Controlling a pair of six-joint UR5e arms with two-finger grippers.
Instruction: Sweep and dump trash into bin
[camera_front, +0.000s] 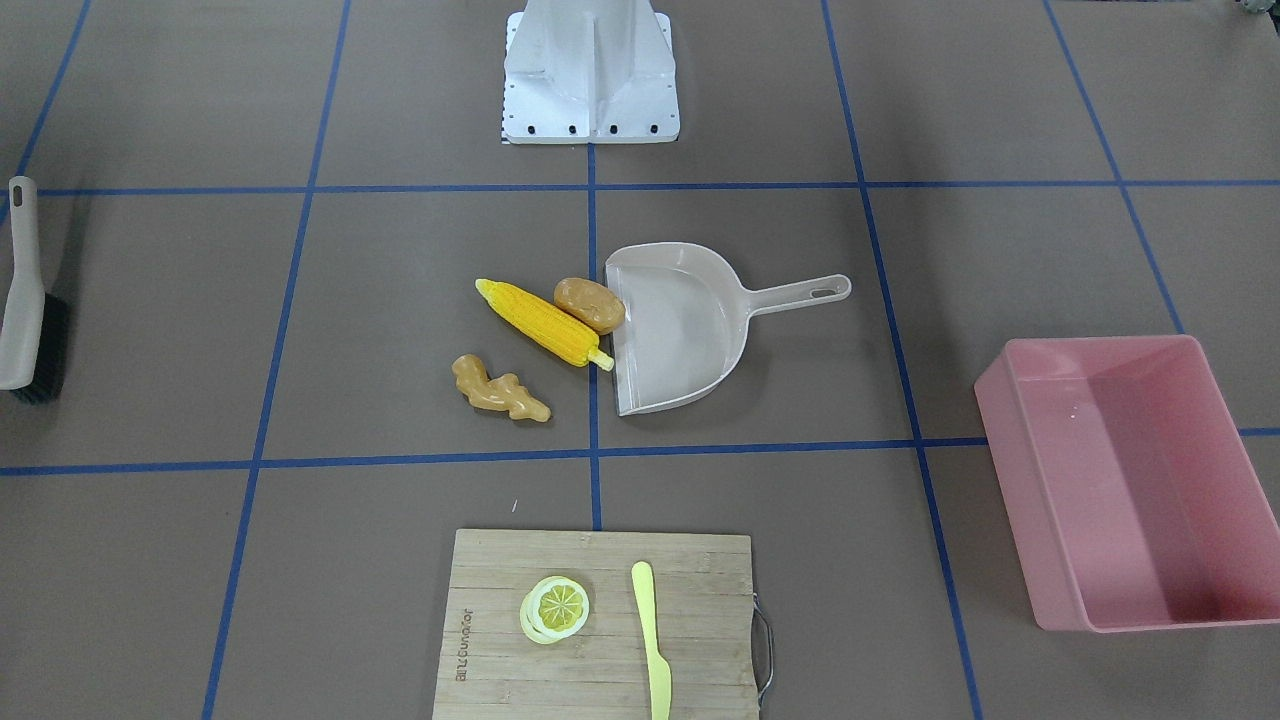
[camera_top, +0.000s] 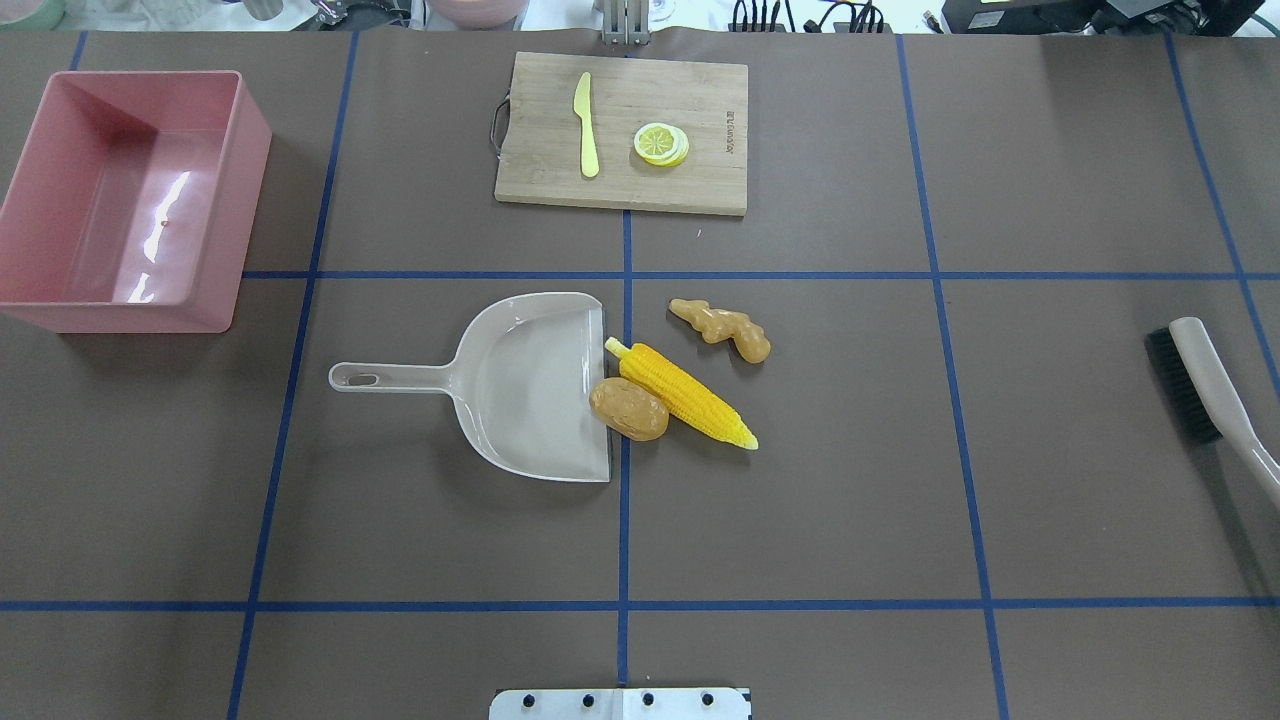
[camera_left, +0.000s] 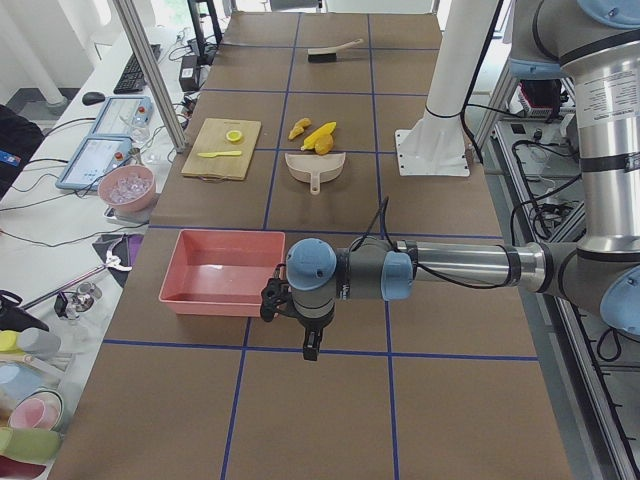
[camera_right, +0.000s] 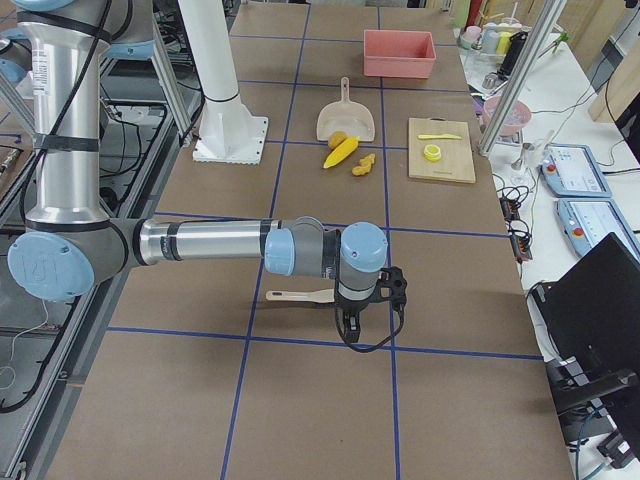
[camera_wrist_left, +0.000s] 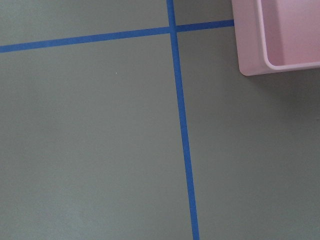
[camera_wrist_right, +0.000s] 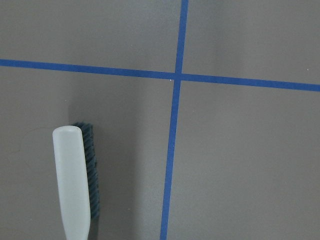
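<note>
Could not tell either arm's jaws open or shut; right arm (camera_right: 200, 242) needed a square mid-handle hold on the brush (camera_top: 1220, 395).

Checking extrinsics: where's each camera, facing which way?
Front-facing: opposite robot, steeply down; base at top.
Overhead: behind robot, down; base at bottom.
Exterior left: robot's left; left arm near.
Exterior right: robot's right; right arm near.
Left wrist: above bin corner; no body.
Right wrist: above brush; no body.
Side views share the dustpan.

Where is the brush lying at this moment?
In the overhead view the brush lies at the view's right edge, on the robot's right side, far from the dustpan.
</note>
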